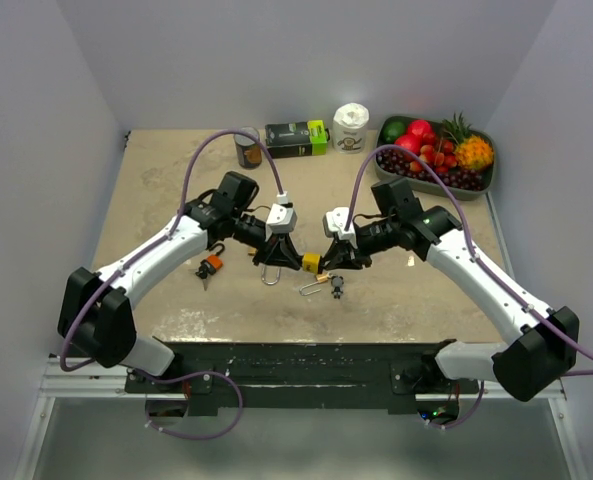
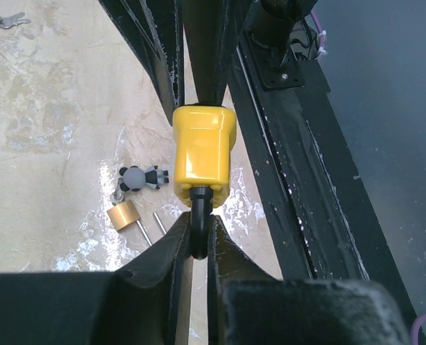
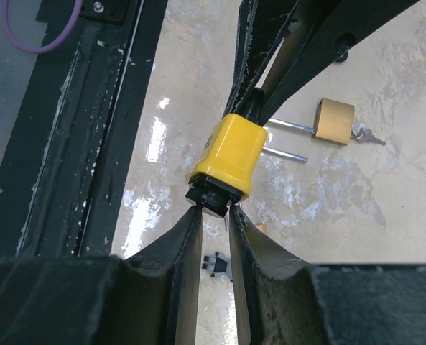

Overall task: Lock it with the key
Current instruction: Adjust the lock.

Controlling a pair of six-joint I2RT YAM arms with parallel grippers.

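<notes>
left hand (image 2: 198, 241) pinched shut on the black shackle of the yellow padlock (image 2: 202, 154), held above the surface (image 2: 47, 108) between both arms. right hand (image 3: 214, 219) clamped on its black base end. brass padlock (image 3: 334, 121) lies beneath. far back: box (image 1: 297, 138), label too small to read.

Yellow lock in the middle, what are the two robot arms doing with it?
Both arms are holding the yellow padlock up between them, off the table. The left gripper pinches its black shackle. The right gripper pinches the black piece sticking out of the other end, which is probably the key. A brass padlock lies open on the table underneath, next to a little grey toy figure.
</notes>
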